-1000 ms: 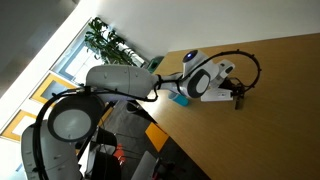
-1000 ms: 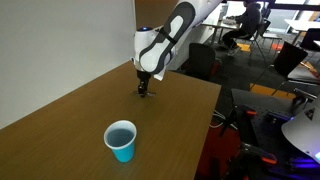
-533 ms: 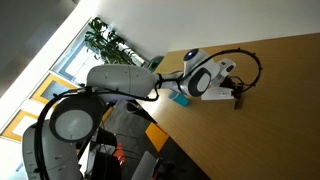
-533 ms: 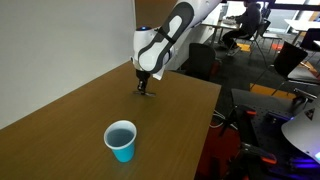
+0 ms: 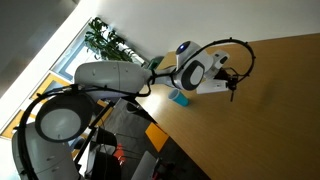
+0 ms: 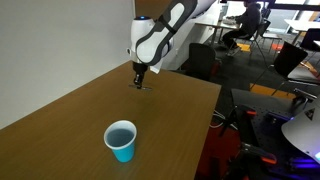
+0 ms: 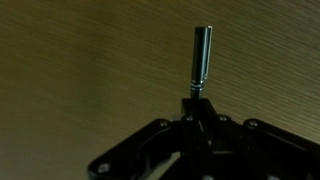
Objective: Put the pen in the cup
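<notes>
Clamping the pen [image 7: 201, 57] tight in the gripper [image 7: 197, 101], hovering over the far end of the table [image 6: 175, 110], well apart from the cup [image 6: 120, 141].

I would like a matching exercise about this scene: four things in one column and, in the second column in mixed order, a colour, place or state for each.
Things:
1. pen
2. cup
3. gripper
4. plant

Descriptions:
A. green, near the window
B. shut, away from the cup
C. light blue, standing on the table
D. dark, gripped near the middle

Right pairs: 1-D, 2-C, 3-B, 4-A.
</notes>
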`<action>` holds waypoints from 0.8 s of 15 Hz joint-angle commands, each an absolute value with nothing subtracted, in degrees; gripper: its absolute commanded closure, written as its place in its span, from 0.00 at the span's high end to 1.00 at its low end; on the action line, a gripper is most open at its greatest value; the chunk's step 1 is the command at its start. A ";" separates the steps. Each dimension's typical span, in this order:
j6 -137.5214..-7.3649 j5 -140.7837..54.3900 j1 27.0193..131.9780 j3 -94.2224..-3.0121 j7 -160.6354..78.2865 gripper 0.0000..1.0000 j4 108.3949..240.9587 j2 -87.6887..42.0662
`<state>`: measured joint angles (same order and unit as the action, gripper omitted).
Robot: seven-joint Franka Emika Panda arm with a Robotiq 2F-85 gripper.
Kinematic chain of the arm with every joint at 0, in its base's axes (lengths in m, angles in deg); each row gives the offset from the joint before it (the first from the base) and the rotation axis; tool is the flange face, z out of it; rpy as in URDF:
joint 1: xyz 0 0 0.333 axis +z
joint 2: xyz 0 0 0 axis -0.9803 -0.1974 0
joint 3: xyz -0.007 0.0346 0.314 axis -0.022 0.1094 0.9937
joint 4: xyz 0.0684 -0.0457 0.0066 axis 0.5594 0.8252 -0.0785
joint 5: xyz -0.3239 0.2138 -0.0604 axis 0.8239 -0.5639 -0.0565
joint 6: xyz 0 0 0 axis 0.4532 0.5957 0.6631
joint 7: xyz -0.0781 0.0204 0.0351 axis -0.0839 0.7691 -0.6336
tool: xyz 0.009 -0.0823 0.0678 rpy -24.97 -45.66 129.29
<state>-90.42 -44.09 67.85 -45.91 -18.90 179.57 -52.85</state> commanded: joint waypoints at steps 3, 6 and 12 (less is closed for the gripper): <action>-91.91 -42.71 66.23 -43.34 -14.10 0.03 186.50 -42.35; -92.64 -45.00 62.15 -38.13 -4.84 0.03 186.91 -39.99; -93.10 -52.24 50.75 -24.16 19.87 0.03 185.76 -40.56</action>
<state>-92.00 -48.78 56.80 -30.97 8.98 184.16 -41.34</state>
